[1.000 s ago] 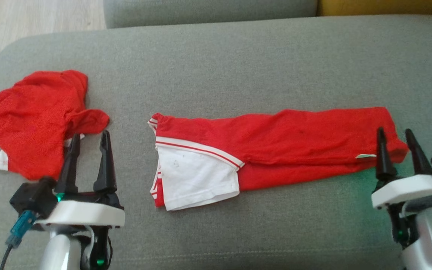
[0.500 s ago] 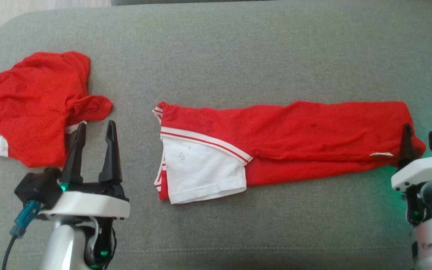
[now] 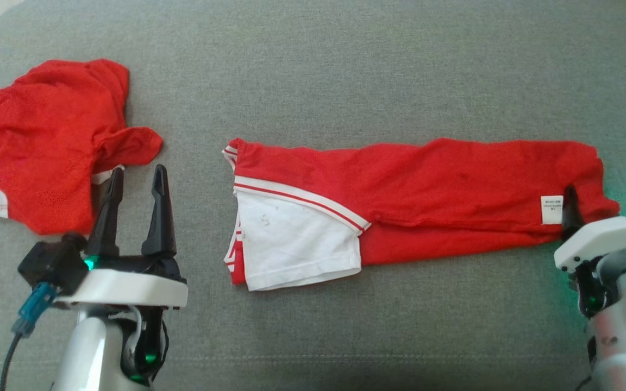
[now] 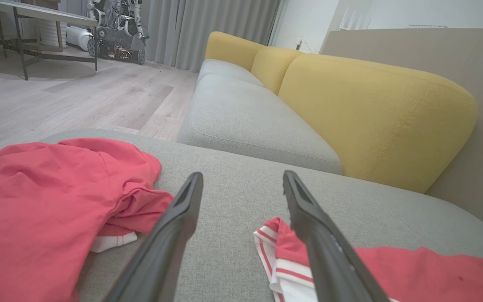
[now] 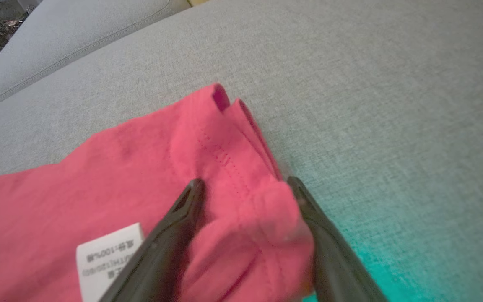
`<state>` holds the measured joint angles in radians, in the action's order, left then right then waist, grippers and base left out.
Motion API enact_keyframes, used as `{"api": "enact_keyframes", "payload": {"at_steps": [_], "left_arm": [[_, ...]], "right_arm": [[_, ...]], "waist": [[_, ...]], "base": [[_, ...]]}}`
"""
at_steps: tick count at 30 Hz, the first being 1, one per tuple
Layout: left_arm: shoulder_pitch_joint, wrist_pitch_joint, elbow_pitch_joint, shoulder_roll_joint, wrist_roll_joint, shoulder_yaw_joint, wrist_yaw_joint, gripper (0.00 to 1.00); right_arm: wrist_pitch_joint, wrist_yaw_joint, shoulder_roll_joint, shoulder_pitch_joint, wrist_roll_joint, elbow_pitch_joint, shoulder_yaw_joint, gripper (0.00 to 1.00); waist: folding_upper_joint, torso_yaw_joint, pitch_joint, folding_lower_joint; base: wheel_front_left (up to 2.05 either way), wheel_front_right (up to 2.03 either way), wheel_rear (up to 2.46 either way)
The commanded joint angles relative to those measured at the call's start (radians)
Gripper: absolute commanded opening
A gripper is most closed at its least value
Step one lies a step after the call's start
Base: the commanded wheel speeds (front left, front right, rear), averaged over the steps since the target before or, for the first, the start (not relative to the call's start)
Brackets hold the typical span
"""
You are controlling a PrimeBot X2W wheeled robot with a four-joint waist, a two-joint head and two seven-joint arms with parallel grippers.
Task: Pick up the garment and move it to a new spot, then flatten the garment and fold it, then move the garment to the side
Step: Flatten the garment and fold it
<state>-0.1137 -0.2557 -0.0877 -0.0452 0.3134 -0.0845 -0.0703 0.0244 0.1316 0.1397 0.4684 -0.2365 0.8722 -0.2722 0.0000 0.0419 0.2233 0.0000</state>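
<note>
Shirt (image 3: 427, 179): red knit, folded into long flat strip on cushion (image 3: 345, 65). White sleeve (image 3: 291, 244) with striped trim lies toward left gripper (image 3: 138, 172).
Handling, as judged: light, limp, likely to sag and unfold if lifted by one layer. Coarse grey weave should grip it.
Right gripper (image 5: 245, 184): jaws spread, straddling bunched hem corner, label (image 5: 107, 256) just outside one finger.
Best hold: that hem end, all layers together.
Left gripper: jaws spread, empty. Sleeve end to one side, crumpled red heap (image 3: 47, 141) just beside other.
</note>
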Motion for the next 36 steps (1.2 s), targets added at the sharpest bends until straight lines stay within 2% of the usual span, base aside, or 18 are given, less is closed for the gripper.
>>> {"api": "enact_keyframes", "payload": {"at_steps": [1, 2, 3, 4, 5, 13, 17, 22, 29, 36], "left_arm": [[-0.049, -0.006, 0.031, -0.005, -0.003, 0.034, -0.003, 1.00], [-0.051, -0.006, 0.031, -0.005, -0.003, 0.035, -0.002, 1.00], [-0.052, -0.006, 0.031, -0.005, -0.003, 0.035, -0.002, 1.00], [-0.054, -0.006, 0.031, -0.005, -0.003, 0.035, -0.001, 1.00], [-0.055, -0.006, 0.031, -0.005, -0.003, 0.036, -0.001, 1.00], [-0.056, -0.006, 0.028, -0.005, 0.001, 0.038, 0.001, 1.00], [-0.050, -0.006, 0.026, -0.005, 0.002, 0.039, 0.003, 1.00], [-0.042, -0.006, 0.024, -0.005, 0.007, 0.036, 0.004, 1.00], [-0.022, -0.006, 0.020, -0.005, 0.017, 0.029, 0.011, 1.00], [0.001, -0.006, 0.017, -0.005, 0.025, 0.027, 0.018, 1.00]], "right_arm": [[-0.013, -0.001, 0.001, 0.029, 0.002, -0.008, 0.022, 1.00], [-0.021, -0.001, 0.000, 0.032, -0.001, -0.002, 0.028, 1.00], [-0.028, -0.001, -0.002, 0.034, -0.006, 0.002, 0.036, 0.83], [-0.033, -0.001, -0.002, 0.036, -0.014, 0.005, 0.042, 0.20], [-0.037, -0.001, -0.001, 0.037, -0.021, 0.006, 0.049, 0.00], [-0.012, -0.001, 0.045, 0.046, -0.042, 0.002, 0.065, 0.00], [0.026, -0.001, 0.099, 0.060, 0.013, 0.013, 0.027, 0.00], [0.081, -0.001, 0.145, 0.090, 0.122, 0.031, -0.073, 0.00], [0.092, -0.001, 0.095, 0.111, 0.183, 0.032, -0.092, 0.00], [0.082, -0.001, 0.013, 0.104, 0.129, -0.051, 0.004, 0.00]], "waist": [[0.0000, -0.001, 0.001, 0.0000], [0.0000, -0.001, 0.002, 0.0000], [0.0000, -0.002, 0.002, 0.0000], [0.0000, -0.003, 0.002, 0.0000], [0.0000, -0.003, 0.002, 0.0000], [0.0000, -0.008, -0.013, 0.0000], [0.0000, -0.010, -0.027, 0.0000], [0.0000, -0.009, -0.048, 0.0000], [0.0000, -0.013, -0.082, 0.0000], [0.0000, -0.026, -0.126, 0.0000]], "base": [[0.00, 0.00, 0.00], [0.00, 0.00, 0.00], [0.00, 0.00, 0.00], [0.00, 0.00, 0.00], [0.00, 0.00, 0.00], [0.00, 0.00, 0.00], [0.00, 0.00, 0.00], [0.00, 0.00, 0.00], [0.00, 0.00, 0.00], [0.00, 0.00, 0.00]]}}
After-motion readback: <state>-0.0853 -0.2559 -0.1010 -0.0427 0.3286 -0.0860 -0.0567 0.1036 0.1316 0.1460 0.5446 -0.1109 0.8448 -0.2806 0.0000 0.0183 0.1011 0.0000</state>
